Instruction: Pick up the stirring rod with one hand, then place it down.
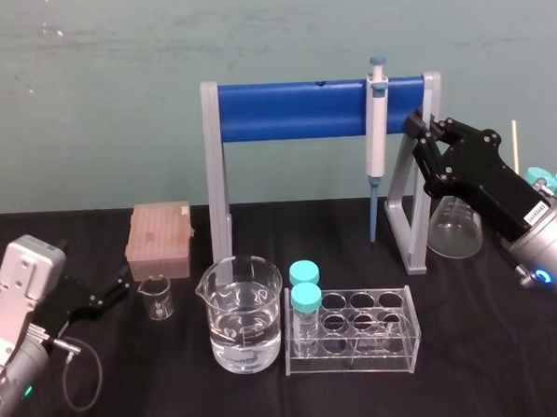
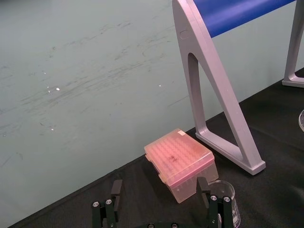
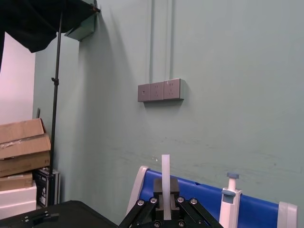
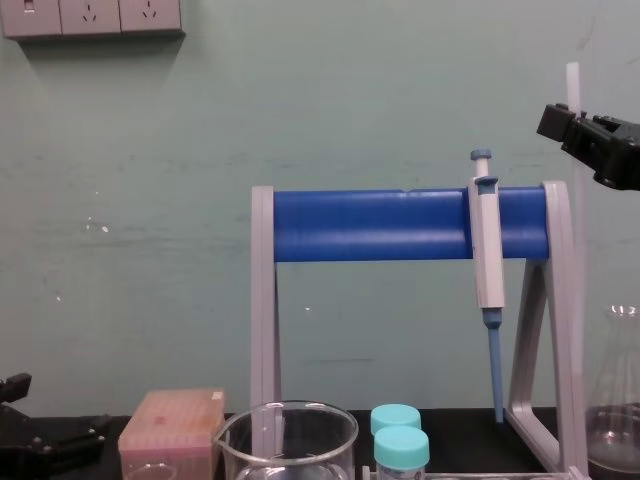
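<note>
Chest view, at 2 o'clock: pinching the rod (image 4: 572, 85) upright in the right gripper (image 4: 570, 122), well off the table, by the right end of the stand (image 4: 400, 225) and higher than the top of the pipette (image 4: 488, 250). Head view, at 8 o'clock: keeping the left gripper (image 1: 119, 284) low near the small beaker (image 1: 156, 299), fingers spread wide, gripping nothing.

Smooth translucent stirring rod (image 3: 166, 166), clear glass beaker (image 1: 243, 313), matt black tablecloth (image 1: 475, 390), translucent pink plastic tip box (image 2: 180, 164)
</note>
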Motion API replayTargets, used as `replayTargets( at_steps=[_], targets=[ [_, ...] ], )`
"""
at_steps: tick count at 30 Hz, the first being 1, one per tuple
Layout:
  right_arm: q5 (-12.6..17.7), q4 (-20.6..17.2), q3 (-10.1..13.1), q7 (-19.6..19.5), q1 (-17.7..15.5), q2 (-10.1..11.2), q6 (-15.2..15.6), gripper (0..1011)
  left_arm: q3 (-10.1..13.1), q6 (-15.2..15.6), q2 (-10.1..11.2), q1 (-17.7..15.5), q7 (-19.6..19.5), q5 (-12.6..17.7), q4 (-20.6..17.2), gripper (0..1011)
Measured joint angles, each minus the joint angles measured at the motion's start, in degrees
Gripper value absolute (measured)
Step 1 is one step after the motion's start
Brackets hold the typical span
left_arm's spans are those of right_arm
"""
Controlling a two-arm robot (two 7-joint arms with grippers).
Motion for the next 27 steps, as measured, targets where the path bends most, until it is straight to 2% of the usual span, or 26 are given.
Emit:
replayTargets(
  at_steps=[6, 10, 12, 17, 27],
  targets=[
    [0.4, 0.5, -0.5, 0.9, 0.1, 0.3, 0.4, 70, 0.0, 0.0, 0.0, 0.0, 0.0, 0.0, 0.0, 1000],
    [1.9, 0.8, -1.8, 3.5, 0.1, 1.0, 1.5, 70, 0.0, 0.0, 0.0, 0.0, 0.0, 0.0, 0.0, 1000],
    [3.2, 1.3, -3.4, 6.3, 0.1, 1.5, 1.9, 70, 0.0, 0.0, 0.0, 0.0, 0.0, 0.0, 0.0, 1000],
    [4.6, 3.2, -5.8, 9.2, 0.4, 2.0, 2.4, 70, 0.0, 0.0, 0.0, 0.0, 0.0, 0.0, 0.0, 1000],
    [4.5, 8.0, -8.5, 10.3, 2.4, 1.5, 1.4, 71, 0.0, 0.0, 0.0, 0.0, 0.0, 0.0, 0.0, 1000]
  ],
)
